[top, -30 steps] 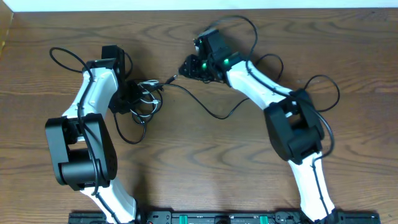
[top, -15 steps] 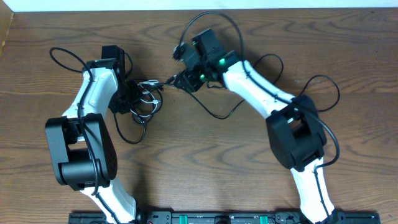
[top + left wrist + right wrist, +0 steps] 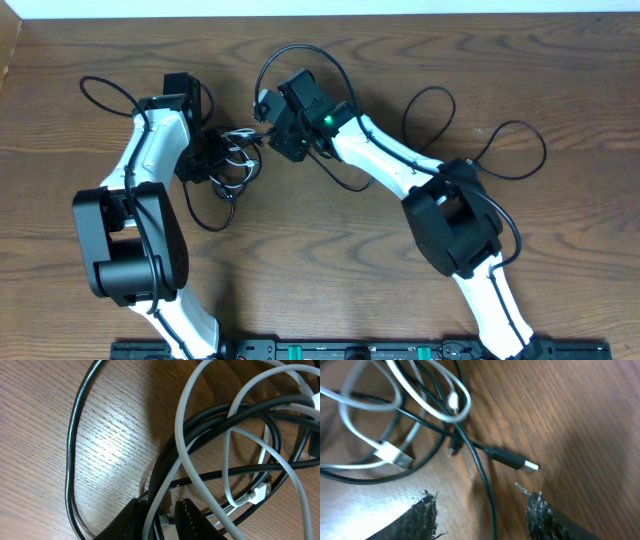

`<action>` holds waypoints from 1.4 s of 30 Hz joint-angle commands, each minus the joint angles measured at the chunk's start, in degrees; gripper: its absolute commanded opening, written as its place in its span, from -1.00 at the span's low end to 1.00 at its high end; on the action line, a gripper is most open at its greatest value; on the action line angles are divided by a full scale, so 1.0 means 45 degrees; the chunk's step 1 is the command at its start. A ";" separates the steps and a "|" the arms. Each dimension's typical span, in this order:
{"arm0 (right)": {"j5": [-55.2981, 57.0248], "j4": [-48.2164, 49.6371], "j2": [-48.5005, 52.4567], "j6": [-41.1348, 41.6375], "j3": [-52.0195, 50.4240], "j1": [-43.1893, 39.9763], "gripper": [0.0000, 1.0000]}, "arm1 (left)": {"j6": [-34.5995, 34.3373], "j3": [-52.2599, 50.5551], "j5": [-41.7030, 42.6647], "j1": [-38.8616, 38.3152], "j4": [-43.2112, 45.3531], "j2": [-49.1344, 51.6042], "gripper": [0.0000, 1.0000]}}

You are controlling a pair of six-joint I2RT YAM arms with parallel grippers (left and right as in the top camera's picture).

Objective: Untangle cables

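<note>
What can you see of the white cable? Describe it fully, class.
The white cable is thin and smooth, lying on the wooden table in loose overlapping loops. It weaves over and under the black cables in one tangle. One end carries a flat white plug with a metal tip.

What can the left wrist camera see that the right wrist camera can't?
Only the left wrist view: the left gripper pinching a black cable at the edge of the tangle.

Only the right wrist view: the right gripper, open and holding nothing, and a black plug with a shiny tip lying loose just beyond it.

Both views: loops of white cable crossing black ones on the wooden table.
</note>
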 commanded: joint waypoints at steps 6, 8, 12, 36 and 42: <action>0.0180 0.0180 0.0942 -0.0175 0.0121 -0.0053 0.00 | -0.0073 -0.0087 -0.0029 -0.0029 -0.0039 0.0107 -0.49; 0.0175 0.0248 0.1112 0.0092 0.0121 -0.0049 0.00 | -0.0073 -0.0087 -0.0029 -0.0029 -0.0039 0.0107 -0.49; 0.0180 0.0233 0.1321 0.0228 0.0121 -0.0034 -0.26 | -0.0073 -0.0087 -0.0029 -0.0029 -0.0039 0.0107 -0.50; 0.0185 -0.2297 -0.3308 0.1554 0.0126 -0.0393 -0.98 | 0.4668 -0.0049 0.5693 -0.0015 -0.0063 -0.0559 0.30; -0.0019 -0.2982 -0.4687 0.1559 0.0126 -0.0767 -0.98 | 0.8476 -0.0049 1.0486 -0.0015 -0.1039 -0.1093 0.31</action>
